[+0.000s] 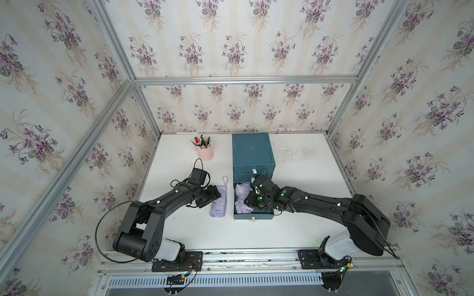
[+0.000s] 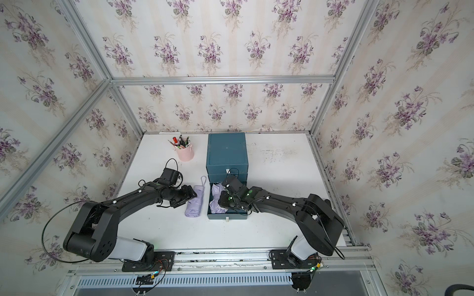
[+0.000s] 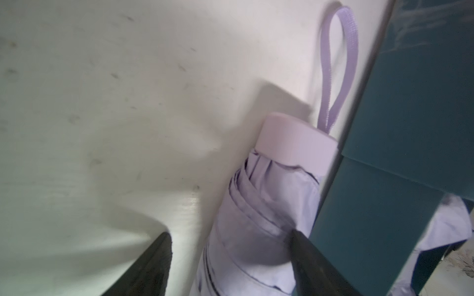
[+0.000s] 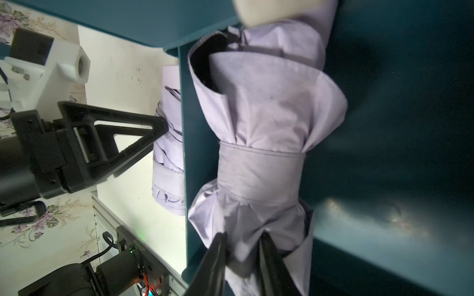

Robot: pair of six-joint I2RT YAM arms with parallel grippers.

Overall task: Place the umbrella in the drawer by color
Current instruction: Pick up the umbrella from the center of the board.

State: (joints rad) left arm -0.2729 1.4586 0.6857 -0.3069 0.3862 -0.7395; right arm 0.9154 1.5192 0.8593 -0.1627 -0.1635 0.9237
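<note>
Left gripper [image 3: 229, 233] is down over the folded umbrella [image 1: 219, 202], jaws spread, and the lilac bundle sits between them! One finger [image 3: 315, 264] presses the cloth on the side nearest the drawer; the other finger [image 3: 143, 269] stands off it with bare table [image 1: 307, 179] showing in the gap, so nothing is clamped. That wrist picture is fairly sharp, but the umbrella's lower end runs out of frame. Its wrist strap [image 3: 338, 64] lies flat, looping away from the pale handle cap [image 3: 295, 138].

That umbrella rests on the table just beside the open drawer [image 1: 252, 215], parallel to its side wall. Seen from the right wrist, the wall cuts off half of it.

Over to the right gripper [image 4: 243, 235]: it is inside the bottom drawer, fingers pinched on a fold of the second umbrella [image 4: 261, 115], also lilac, banded around its middle. Its handle end is clipped by the frame edge. In both top views the right wrist covers those fingertips and much of that umbrella [image 2: 218, 200], so only rumpled cloth shows.

Above the drawer the teal cabinet [image 1: 251, 148] has its other fronts closed. A pink cup [image 1: 205, 153] stands towards the back, well apart, with its pens too small to sort out
</note>
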